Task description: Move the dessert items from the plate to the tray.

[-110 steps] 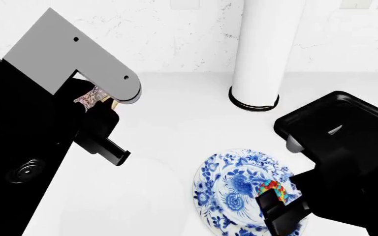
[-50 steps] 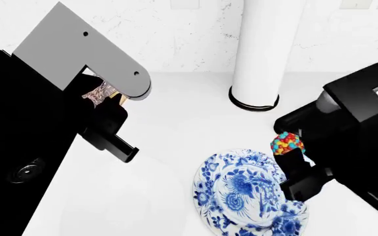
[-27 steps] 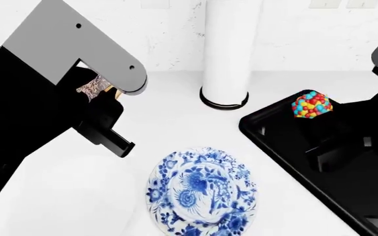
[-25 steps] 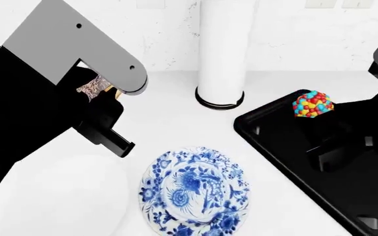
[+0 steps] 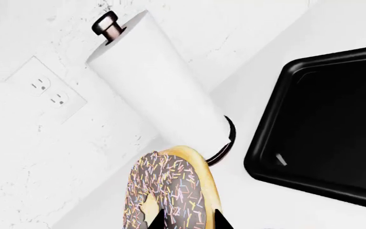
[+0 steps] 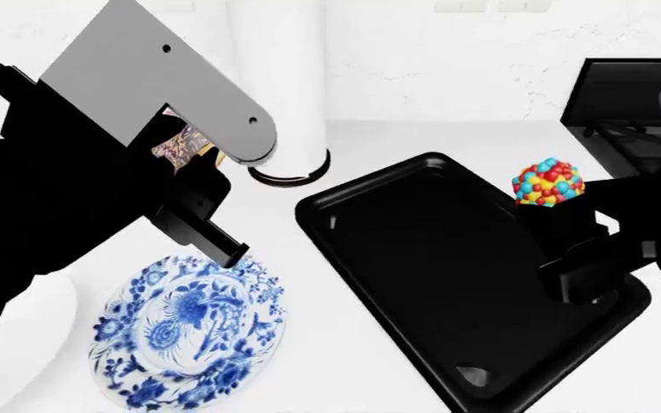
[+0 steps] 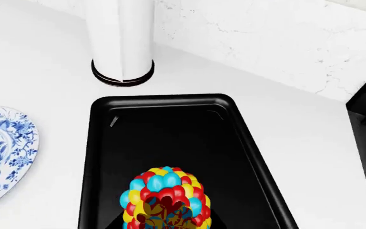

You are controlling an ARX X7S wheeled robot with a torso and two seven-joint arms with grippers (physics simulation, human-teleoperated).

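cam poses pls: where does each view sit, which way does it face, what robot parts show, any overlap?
Head: high, looking down at the counter; both arms, blue plate, tray.
Left wrist: near the left gripper, facing the paper towel roll and wall; black fingers pinch the donut.
Right wrist: near the right gripper, looking down into the tray; holds the candy ball.
Shared: all three show tray and roll.
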